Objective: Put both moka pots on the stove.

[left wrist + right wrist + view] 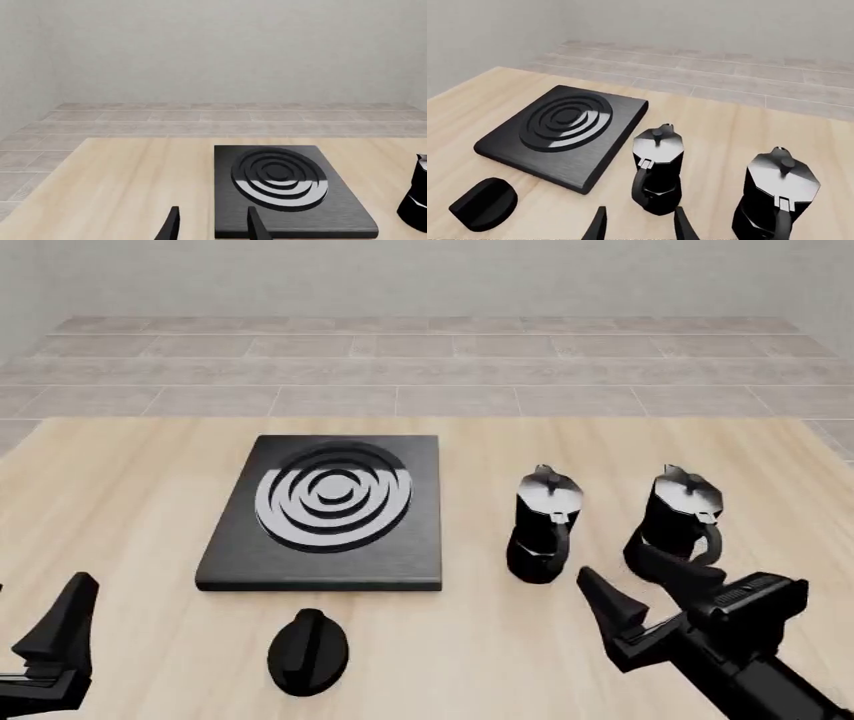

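I have the stove (327,515) flat on the wooden table (134,500), a little left of centre in the front view, its ringed burner bare. Both coffee pots stand upright on the table off to its 3 o'clock side, not on it. The nearer pot (545,525) sits just beside the stove's right edge with a strip of wood between them; the farther pot (683,520) stands at 3 o'clock from the first, close but apart. Their handles face toward me.

At 6 o'clock from the stove, near its front edge, a small black oval knob (308,651) lies on the table.

My right gripper (641,585) hangs low at the front right, fingers spread apart and holding nothing — one fingertip reaches in front of the base of the farther pot, the other points into the gap at 6 o'clock from the nearer pot. The right wrist view shows the nearer pot (657,167) just ahead of the two fingertips.

My left gripper (212,225) looks toward the stove's near edge; its fingers are parted and empty. In the front view only one of its fingers shows, at the lower-left corner.
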`<state>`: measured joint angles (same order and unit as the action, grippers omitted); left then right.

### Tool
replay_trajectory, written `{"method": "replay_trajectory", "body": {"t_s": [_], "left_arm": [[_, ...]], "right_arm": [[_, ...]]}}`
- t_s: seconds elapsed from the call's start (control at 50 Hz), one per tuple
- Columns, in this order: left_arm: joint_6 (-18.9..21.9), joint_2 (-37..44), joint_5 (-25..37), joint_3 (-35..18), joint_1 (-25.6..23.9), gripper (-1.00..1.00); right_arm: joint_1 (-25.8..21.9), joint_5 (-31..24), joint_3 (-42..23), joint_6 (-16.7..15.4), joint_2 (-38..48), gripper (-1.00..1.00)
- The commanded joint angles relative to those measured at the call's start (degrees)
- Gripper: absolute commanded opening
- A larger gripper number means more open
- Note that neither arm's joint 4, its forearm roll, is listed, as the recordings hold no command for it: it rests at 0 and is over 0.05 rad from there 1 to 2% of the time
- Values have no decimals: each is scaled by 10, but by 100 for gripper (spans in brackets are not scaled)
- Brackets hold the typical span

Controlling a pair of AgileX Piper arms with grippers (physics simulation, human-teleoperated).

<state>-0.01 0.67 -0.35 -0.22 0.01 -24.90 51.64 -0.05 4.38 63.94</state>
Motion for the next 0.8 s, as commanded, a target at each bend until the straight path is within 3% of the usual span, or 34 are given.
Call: {"method": "replay_trajectory", "body": {"t_s": [0.02,0.28,0.8], "left_arm": [[0,0,0,0,0,100],[0,0,0,0,0,100],[0,0,0,0,0,100]], "right_arm": [[-2,93,0,0,113,100],[11,180,-2,-13,204,100],[-2,182,-52,-28,253,100]]}}
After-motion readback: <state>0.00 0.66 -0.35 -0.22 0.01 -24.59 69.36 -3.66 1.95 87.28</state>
